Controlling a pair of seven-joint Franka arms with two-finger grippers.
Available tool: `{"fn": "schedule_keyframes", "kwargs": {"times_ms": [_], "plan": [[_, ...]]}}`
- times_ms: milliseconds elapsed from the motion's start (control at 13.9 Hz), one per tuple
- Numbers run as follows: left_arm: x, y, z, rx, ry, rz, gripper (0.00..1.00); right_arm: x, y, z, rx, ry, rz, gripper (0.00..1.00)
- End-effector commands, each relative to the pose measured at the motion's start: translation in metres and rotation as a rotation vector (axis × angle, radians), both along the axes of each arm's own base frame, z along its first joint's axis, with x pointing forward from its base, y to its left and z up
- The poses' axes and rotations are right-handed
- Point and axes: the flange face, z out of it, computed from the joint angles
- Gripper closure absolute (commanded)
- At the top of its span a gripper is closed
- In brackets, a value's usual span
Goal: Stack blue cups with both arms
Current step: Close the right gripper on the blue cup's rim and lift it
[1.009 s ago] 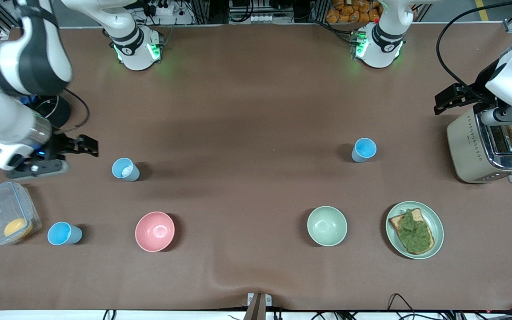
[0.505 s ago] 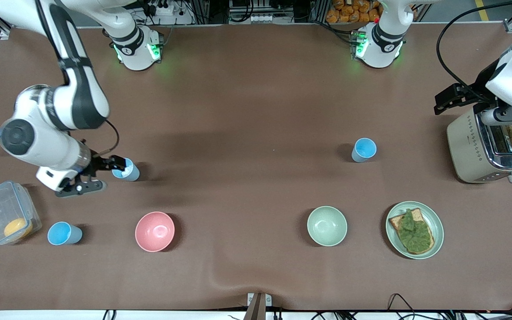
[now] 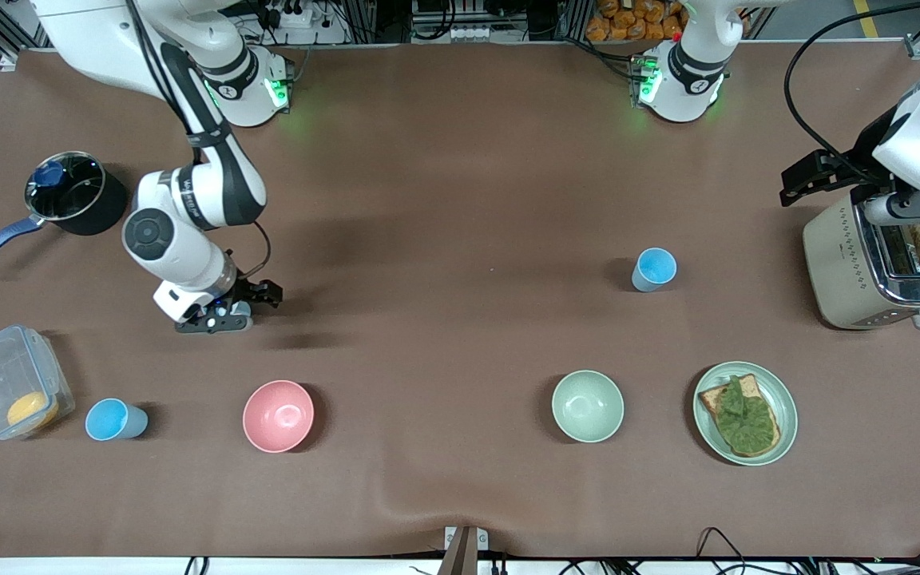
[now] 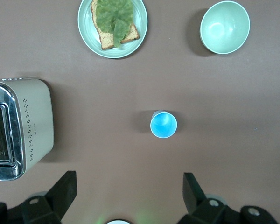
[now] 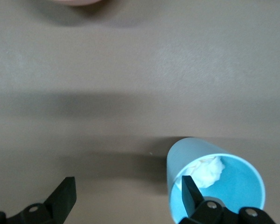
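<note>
Two blue cups show upright in the front view: one point(image 3: 654, 269) near the toaster, one point(image 3: 113, 420) beside the clear box. A third blue cup point(image 5: 214, 186), with a white patch at its bottom, shows in the right wrist view; the right wrist hides it in the front view. My right gripper point(image 3: 262, 293) point(image 5: 129, 191) is open low over the table. One of its fingers point(image 5: 192, 195) overlaps that cup's rim and the other is over bare table. My left gripper point(image 3: 794, 185) point(image 4: 129, 186) is open and empty, high beside the toaster, with the first cup point(image 4: 164, 125) below it.
A pink bowl point(image 3: 278, 415), a pale green bowl point(image 3: 587, 406) and a plate with toast point(image 3: 745, 413) lie nearer the front camera. A toaster point(image 3: 875, 263) stands at the left arm's end. A clear box point(image 3: 9, 391) and a black pot point(image 3: 73, 196) are at the right arm's end.
My right arm has swung in from the table's end and come down over the cup with the white patch, uncovering the pot. The left arm has not moved.
</note>
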Motion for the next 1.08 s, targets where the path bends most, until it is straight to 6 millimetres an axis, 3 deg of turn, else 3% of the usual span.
{"fn": "schedule_keyframes", "kwargs": {"times_ms": [0,144,288,721,1009], "plan": [[-0.004,0.001,0.006,0.013,0.002,0.006,0.0,-0.004,-0.006,0.006,0.004,0.022,-0.026,0.0],[-0.005,-0.001,0.007,0.013,-0.001,0.003,0.0,-0.005,-0.008,0.002,0.001,0.036,-0.032,0.04],[-0.005,-0.001,0.007,0.011,0.001,0.003,0.0,-0.006,-0.008,-0.002,-0.002,0.043,-0.04,0.2],[-0.005,-0.002,0.007,0.011,-0.001,0.002,0.0,-0.001,-0.018,-0.023,-0.014,0.048,-0.053,0.99],[-0.005,0.0,0.007,0.011,0.001,0.005,0.0,0.007,-0.017,-0.009,-0.018,0.029,-0.026,1.0]]}}
